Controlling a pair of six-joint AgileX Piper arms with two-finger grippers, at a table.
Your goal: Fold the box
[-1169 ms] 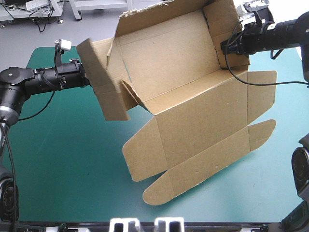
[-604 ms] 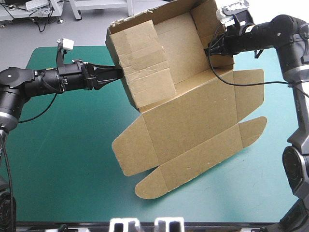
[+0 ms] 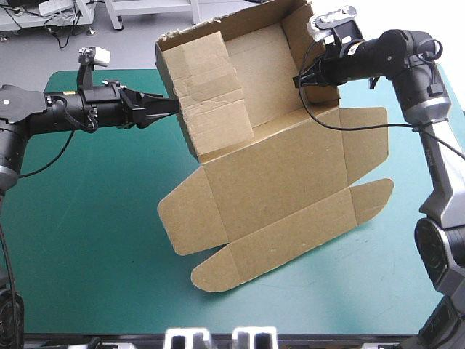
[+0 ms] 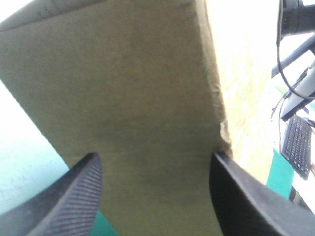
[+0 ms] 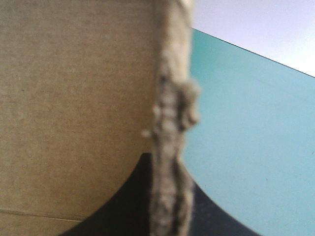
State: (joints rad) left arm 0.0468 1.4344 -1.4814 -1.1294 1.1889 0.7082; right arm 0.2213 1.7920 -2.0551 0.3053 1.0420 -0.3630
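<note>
High view: the box (image 3: 276, 182), a cut sheet of brown board, runs from the upper middle of the frame down to the lower centre. Its upper part stands up as a half-formed tray, with a back panel and a wall at either end. Its lower part spreads out as a broad panel with side flaps and a front strip with rounded ends, lying toward the teal-green cover (image 3: 87, 218).

The left gripper (image 3: 173, 107) reaches in from the left of the frame, its black tips touching the outer face of the tray's left wall. The right gripper (image 3: 299, 80) comes in from the upper right and meets the tray's right wall near its upper edge.

Left wrist view: the left gripper (image 4: 155, 156) has its fingers (image 4: 78, 196) spread wide, bases far apart. The flat brown face of the box (image 4: 123, 73) stands just ahead of them and fills the gap between.

Right wrist view: the right gripper (image 5: 167, 172) is pinched almost closed on a frayed edge of the box (image 5: 74, 98), with one black finger on each side of the board. The teal-green cover (image 5: 246, 123) shows beyond that edge.
</note>
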